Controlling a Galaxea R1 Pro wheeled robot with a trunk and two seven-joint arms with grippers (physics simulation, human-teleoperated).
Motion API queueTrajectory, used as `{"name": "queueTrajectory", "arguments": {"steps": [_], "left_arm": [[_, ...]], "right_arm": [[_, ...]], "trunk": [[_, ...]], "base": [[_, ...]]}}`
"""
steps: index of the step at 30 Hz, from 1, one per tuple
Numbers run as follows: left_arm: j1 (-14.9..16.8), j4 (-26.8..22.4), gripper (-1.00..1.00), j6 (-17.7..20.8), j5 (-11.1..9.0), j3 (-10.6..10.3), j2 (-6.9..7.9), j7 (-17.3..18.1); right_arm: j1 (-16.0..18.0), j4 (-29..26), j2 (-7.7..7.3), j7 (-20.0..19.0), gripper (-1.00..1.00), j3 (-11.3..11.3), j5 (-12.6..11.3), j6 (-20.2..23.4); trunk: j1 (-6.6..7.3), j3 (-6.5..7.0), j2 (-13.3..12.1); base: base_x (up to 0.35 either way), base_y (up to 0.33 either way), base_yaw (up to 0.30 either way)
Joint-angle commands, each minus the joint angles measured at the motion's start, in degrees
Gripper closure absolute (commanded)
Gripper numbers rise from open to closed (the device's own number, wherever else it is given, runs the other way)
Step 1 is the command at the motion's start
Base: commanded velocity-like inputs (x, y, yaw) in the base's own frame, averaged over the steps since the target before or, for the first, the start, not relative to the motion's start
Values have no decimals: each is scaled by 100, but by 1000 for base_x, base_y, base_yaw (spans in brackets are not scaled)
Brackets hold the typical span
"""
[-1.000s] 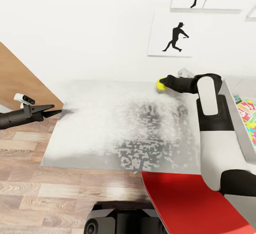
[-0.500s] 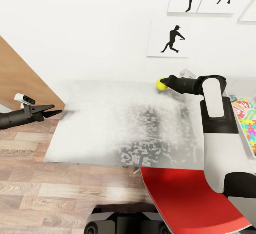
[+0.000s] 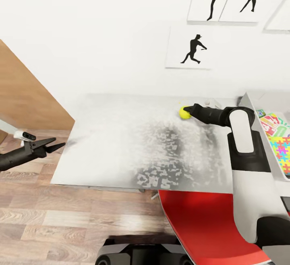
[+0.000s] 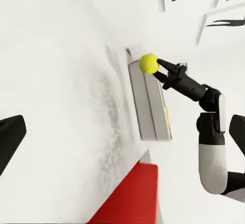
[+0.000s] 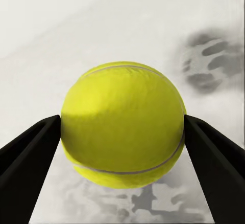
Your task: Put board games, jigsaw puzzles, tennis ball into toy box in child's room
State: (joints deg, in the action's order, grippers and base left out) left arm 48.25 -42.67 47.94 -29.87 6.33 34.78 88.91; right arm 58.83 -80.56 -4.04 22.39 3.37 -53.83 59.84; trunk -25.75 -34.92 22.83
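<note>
Right gripper (image 3: 188,111): both fingers press the sides of the tennis ball (image 5: 122,130), closed on it, with the ball just above the worktop (image 3: 121,144). Left gripper (image 3: 54,145): fingers parted, holding nothing, well apart from the ball, off the worktop's left edge. Step in hand, as judged: carrying the ball to the toy box (image 3: 251,107). The box sits to the right of the right gripper, beside the forearm. It holds colourful board-game and jigsaw boxes (image 3: 278,136). Next move calls for lifting the ball over the box wall before release.

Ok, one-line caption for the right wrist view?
Right hand closed on the tennis ball above the mottled grey table.
</note>
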Motion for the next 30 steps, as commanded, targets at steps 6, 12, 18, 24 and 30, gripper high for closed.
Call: {"name": "queueTrajectory", "arguments": {"steps": [6,12,18,24,30], "left_arm": [[-16,254,-100,-82,-19,-7,256,109],[-205,778,-100,-351,-21,-21,229,109],[-285,1189,-100,-814,-55,-1,125,109],[-290,1216,-100,-874,-55,-16,109,109],[-294,1217,-100,-890,-24,-34,71,109]], "right_arm": [[-60,-6,35,42,100,49,-72,16],[-66,52,88,42,100,46,-73,16],[-109,-1,102,57,100,32,-75,16],[-153,-4,98,48,100,38,-75,16],[-300,338,105,35,100,54,-70,16]], "trunk": [[-4,48,9],[-4,104,9],[-4,159,9],[-4,214,9],[-4,270,9]], "base": [[0,0,-58],[0,0,-85],[0,0,-86],[0,0,-86],[0,0,-86]]}}
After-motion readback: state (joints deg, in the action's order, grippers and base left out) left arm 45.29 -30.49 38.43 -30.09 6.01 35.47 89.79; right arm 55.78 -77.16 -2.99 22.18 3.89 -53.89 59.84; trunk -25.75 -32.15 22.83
